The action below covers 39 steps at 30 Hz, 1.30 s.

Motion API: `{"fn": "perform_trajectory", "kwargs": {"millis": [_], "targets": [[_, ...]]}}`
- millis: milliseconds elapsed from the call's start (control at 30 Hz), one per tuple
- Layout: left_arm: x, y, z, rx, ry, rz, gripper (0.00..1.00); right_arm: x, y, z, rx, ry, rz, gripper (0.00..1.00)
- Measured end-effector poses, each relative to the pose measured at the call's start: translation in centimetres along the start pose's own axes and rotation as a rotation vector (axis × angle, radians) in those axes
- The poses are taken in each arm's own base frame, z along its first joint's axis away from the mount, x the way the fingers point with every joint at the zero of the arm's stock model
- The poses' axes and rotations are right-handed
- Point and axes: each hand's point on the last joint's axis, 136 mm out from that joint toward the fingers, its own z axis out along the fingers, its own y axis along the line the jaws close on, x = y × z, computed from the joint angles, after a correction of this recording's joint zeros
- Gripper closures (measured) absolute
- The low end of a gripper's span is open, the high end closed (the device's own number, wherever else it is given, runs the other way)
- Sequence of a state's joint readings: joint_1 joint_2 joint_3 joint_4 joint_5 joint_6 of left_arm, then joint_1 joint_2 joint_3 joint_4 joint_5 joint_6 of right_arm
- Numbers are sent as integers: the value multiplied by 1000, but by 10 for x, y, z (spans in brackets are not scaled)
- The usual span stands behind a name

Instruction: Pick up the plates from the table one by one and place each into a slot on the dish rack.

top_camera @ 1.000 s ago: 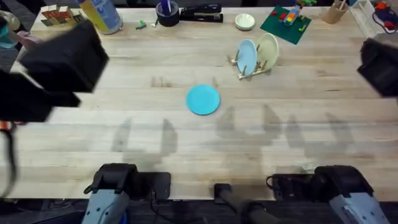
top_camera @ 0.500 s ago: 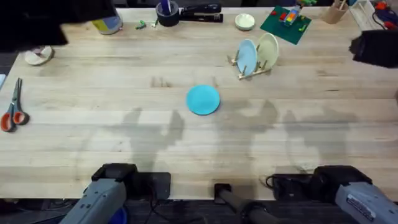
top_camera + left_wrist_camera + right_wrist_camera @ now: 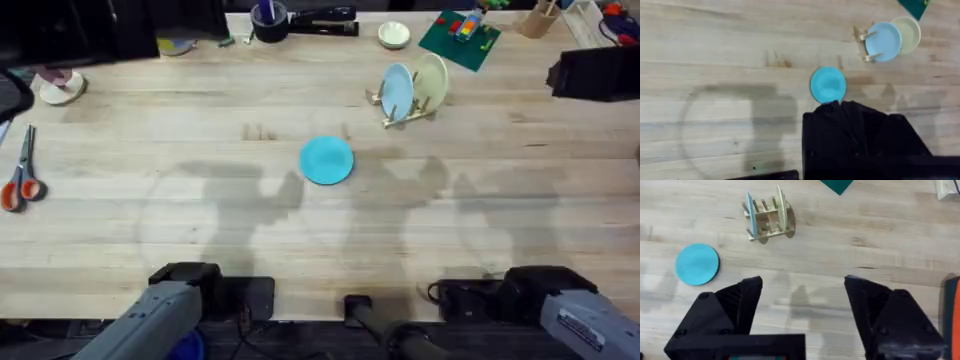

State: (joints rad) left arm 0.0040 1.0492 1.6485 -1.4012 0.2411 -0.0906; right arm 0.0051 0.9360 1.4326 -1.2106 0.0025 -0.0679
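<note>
While spread wide above the counter (image 3: 850, 225), right jaws (image 3: 802, 302) grip nothing. Left jaws (image 3: 860, 132): a dark mass in the wrist view, open or closed impossible to tell. Just past that mass, turquoise plate (image 3: 327, 160) flat on the planks near the middle, touching neither arm. Farther back and to the right, dish rack (image 3: 407, 105) with a pale blue plate (image 3: 396, 91) and a cream plate (image 3: 431, 78) upright on edge between its pegs, blue nearer the turquoise one. Beyond the rack, small white dish (image 3: 394, 35) and green baseplate (image 3: 460, 40). Off at the left edge, orange-handled scissors (image 3: 20, 172).
</note>
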Motion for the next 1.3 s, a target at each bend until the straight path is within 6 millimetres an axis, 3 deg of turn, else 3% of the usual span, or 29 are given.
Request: {"fn": "perform_trajectory", "kwargs": {"millis": [267,300,467,500,900,1300], "targets": [[3,0,2,1,19,-8,38,0,0,0,0,-1,0,10],[3,0,2,1,20,-10,117,0,0,0,0,-1,0,10],[3,0,2,1,20,-11,897,0,0,0,0,-1,-1,10],[3,0,2,1,20,-10,939,0,0,0,0,-1,0,10],[12,1,6,-4,71,-124,960,0,0,0,0,-1,-1,9],[15,-12,60,135,284,-140,958,0,0,0,0,-1,-1,9]]}}
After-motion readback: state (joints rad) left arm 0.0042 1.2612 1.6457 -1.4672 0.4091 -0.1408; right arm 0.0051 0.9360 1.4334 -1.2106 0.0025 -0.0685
